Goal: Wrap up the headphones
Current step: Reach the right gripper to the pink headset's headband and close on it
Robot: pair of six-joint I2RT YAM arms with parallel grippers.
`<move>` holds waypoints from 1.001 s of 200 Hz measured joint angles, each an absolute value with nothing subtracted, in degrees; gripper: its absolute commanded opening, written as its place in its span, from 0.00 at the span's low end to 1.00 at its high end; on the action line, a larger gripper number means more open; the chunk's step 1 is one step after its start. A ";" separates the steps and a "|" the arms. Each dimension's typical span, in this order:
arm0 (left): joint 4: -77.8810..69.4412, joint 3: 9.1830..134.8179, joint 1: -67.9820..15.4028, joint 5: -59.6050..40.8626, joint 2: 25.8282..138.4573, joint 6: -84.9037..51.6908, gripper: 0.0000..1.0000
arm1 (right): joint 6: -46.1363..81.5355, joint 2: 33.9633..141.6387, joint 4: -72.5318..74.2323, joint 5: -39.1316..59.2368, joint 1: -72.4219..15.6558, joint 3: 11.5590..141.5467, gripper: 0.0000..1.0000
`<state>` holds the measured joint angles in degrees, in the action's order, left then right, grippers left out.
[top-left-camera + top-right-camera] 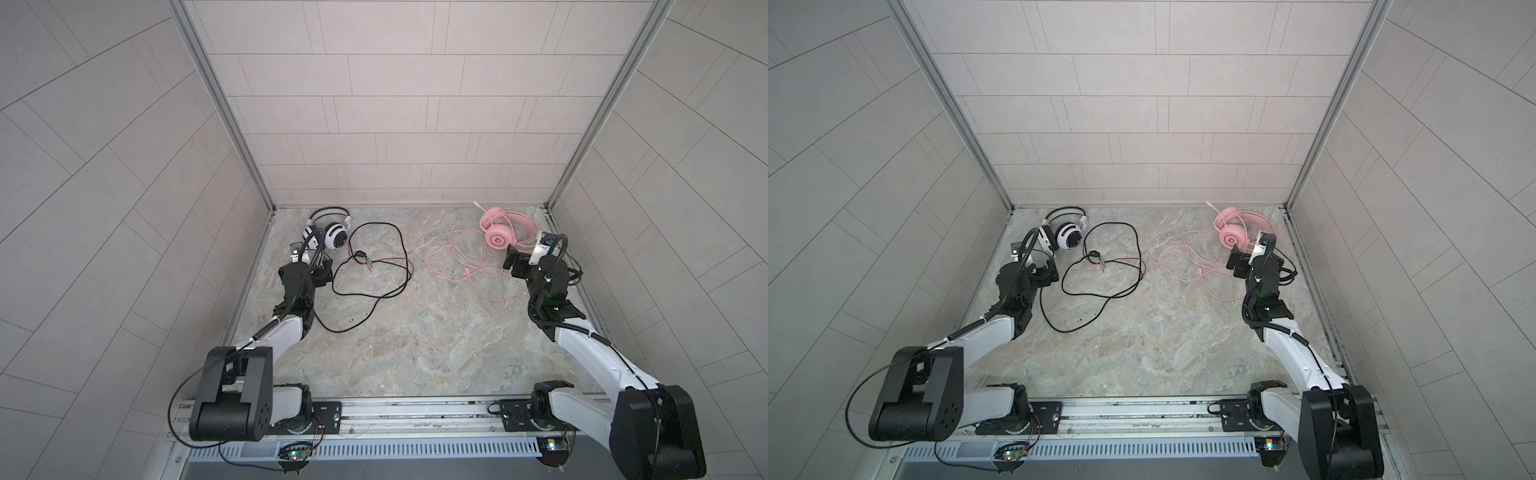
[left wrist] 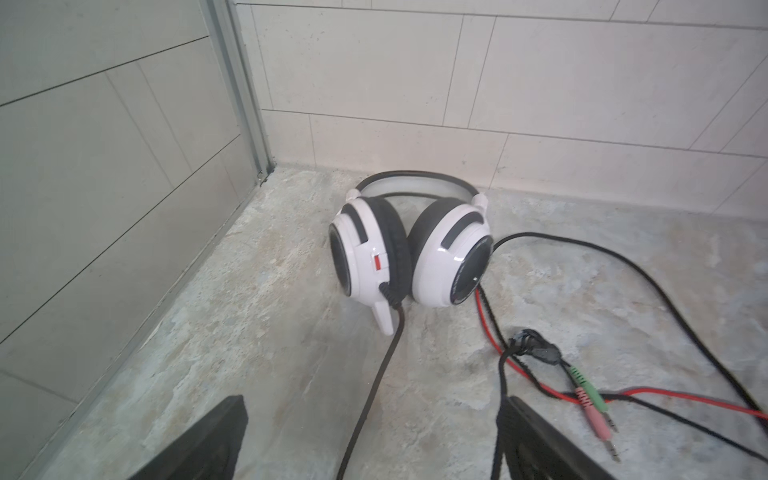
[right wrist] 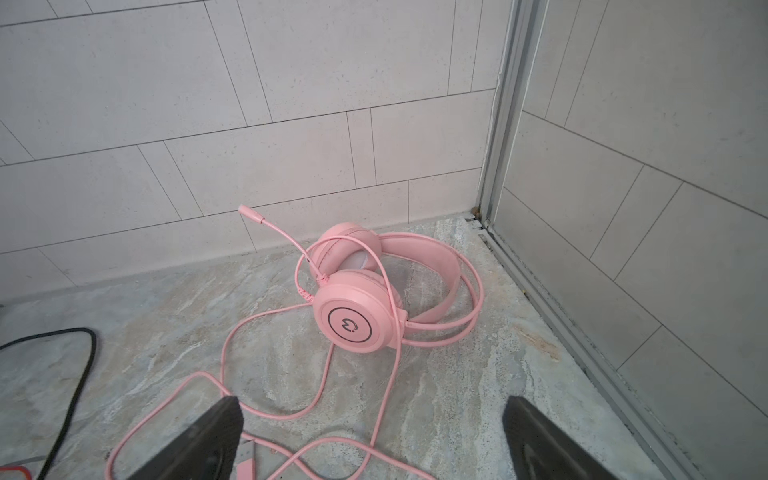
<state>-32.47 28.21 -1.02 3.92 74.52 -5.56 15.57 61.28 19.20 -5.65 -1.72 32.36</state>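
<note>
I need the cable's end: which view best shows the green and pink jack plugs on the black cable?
The left wrist view: the green and pink jack plugs lie close and sharp. Both top views show tiny specks; the right wrist view misses them.

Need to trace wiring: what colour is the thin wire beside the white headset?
The wire is red, clearest in the left wrist view.

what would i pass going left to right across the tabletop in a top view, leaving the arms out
white-and-black headset → its black cable, sprawled in loose loops → pink cable, also lying loose → pink headset
</note>
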 measured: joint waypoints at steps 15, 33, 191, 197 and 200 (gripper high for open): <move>-30.15 29.54 -1.02 0.95 74.74 -6.35 1.00 | 17.04 61.45 16.03 -1.96 -1.58 32.75 0.99; -26.81 29.98 -1.02 -1.61 74.52 -8.03 1.00 | 18.15 61.71 13.41 1.96 -1.61 31.64 0.99; -25.04 29.50 -10.59 -18.04 72.07 -28.01 0.98 | 37.26 80.47 -6.98 8.14 9.32 53.34 0.97; -25.26 28.93 -10.79 -18.37 72.27 -27.77 0.98 | 38.48 81.03 -7.20 8.69 9.96 53.89 0.96; -25.67 28.53 -10.79 -18.65 72.38 -27.64 0.97 | 39.09 81.34 -7.31 8.88 10.33 54.19 0.95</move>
